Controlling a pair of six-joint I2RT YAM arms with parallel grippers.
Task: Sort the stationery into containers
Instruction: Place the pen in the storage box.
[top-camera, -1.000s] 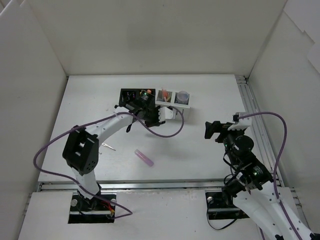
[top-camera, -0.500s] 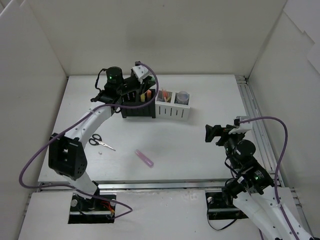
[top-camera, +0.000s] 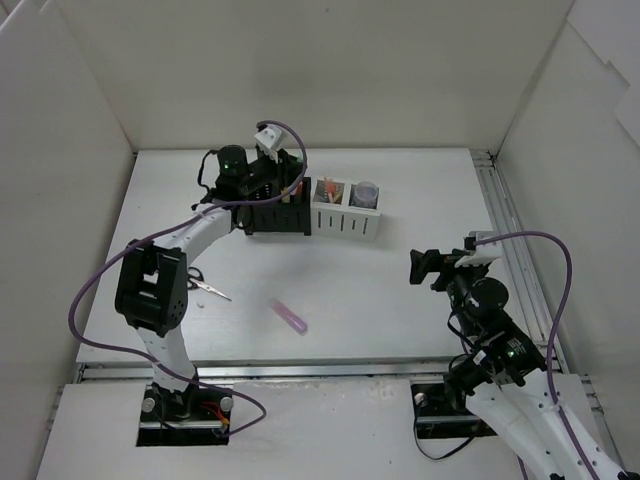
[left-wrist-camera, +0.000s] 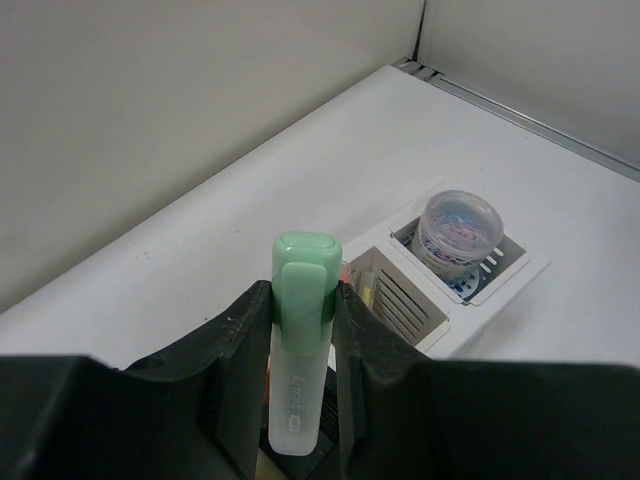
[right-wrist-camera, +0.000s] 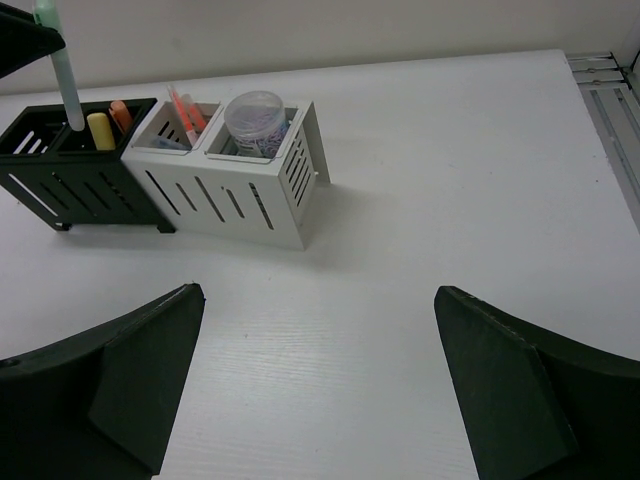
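Note:
My left gripper (top-camera: 281, 187) is shut on a green marker (left-wrist-camera: 300, 345), held upright over the black organiser (top-camera: 276, 217); the marker's lower end dips into the right compartment. The right wrist view shows the green marker (right-wrist-camera: 62, 82) beside a yellow marker (right-wrist-camera: 100, 131) and an orange one (right-wrist-camera: 120, 114) in the black organiser (right-wrist-camera: 80, 182). The white organiser (top-camera: 347, 217) holds pink pens (right-wrist-camera: 184, 110) and a round clear pot (right-wrist-camera: 255, 116). A pink-purple marker (top-camera: 288, 316) lies on the table. My right gripper (top-camera: 426, 266) is open and empty, away to the right.
Small scissors (top-camera: 205, 288) lie on the table at the left, near my left arm's base link. White walls enclose the table on three sides. A metal rail (top-camera: 505, 235) runs along the right edge.
My left arm has swung from in front of the organisers round to the black one, carrying the green marker over it. My right arm has barely moved.

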